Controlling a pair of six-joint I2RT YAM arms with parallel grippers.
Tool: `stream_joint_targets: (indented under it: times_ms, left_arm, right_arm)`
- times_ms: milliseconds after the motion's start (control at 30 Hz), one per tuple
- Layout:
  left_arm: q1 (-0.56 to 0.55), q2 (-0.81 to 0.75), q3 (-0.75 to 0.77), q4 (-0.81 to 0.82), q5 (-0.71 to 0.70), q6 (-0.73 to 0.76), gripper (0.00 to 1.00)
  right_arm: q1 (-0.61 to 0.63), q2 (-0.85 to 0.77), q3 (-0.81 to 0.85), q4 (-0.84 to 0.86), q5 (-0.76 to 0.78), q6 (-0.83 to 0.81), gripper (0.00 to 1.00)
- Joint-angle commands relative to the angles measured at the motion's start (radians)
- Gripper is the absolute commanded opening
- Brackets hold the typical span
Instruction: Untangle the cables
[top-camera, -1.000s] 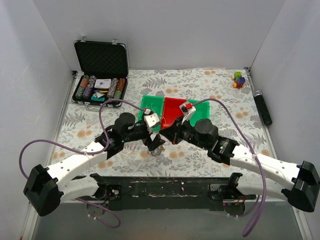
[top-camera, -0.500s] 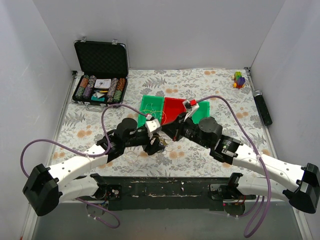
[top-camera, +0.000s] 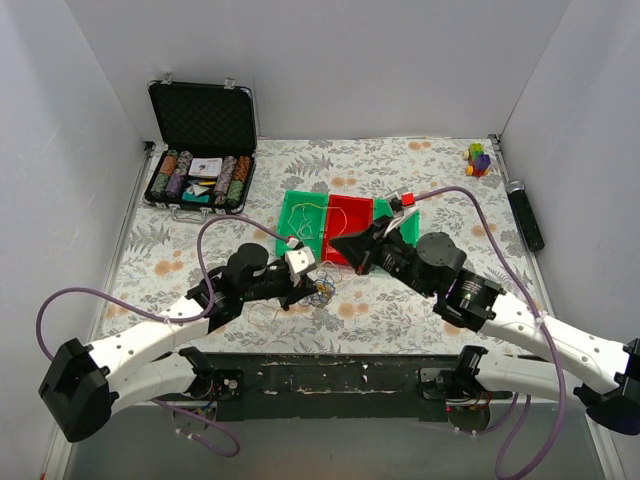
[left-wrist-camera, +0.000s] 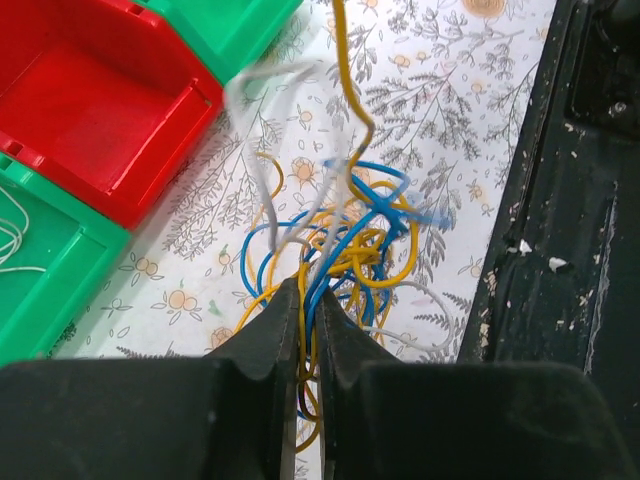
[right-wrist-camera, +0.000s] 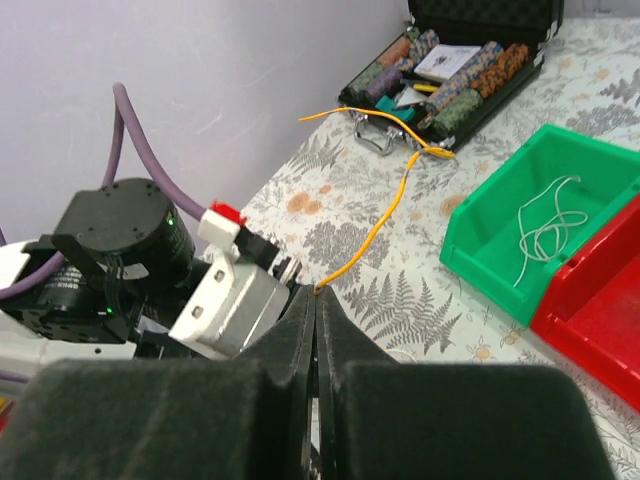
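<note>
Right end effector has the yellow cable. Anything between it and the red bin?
Nothing visible stands between the thin yellow cable and the red plastic bin. The cable's lower part appears to run into the tangled bundle of blue, yellow and white cables pinched by the left end effector.

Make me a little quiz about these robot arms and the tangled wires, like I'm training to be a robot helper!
1. True or false: the red bin has a cable lying in it.
2. Which cable is the right end effector pinching? A) a blue one B) the yellow cable C) a white one
3. Fill in the blank: the loose white cable lies inside a ___ bin.

Key: 1 false; 2 B; 3 green.
</note>
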Motion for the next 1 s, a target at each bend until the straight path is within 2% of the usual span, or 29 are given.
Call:
stream_joint_targets:
  times_ms: [0, 167, 467, 967]
  left_arm:
    - [-0.007, -0.039, -0.020, -0.053, 0.019, 0.058, 0.00]
    - [-0.018, -0.053, -0.043, -0.107, 0.022, 0.126, 0.00]
    - [-0.029, -0.080, -0.132, -0.162, -0.064, 0.261, 0.00]
    - [-0.029, -0.119, -0.213, -0.227, -0.116, 0.370, 0.00]
  right_arm:
    - [0.003, -0.040, 0.079, 0.010, 0.080, -0.052, 0.01]
    - [0.003, -0.057, 0.132, -0.036, 0.162, -0.115, 0.01]
    - [0.002, -0.069, 0.290, -0.099, 0.315, -0.266, 0.01]
    - [0.002, -0.076, 0.493, -0.085, 0.502, -0.503, 0.01]
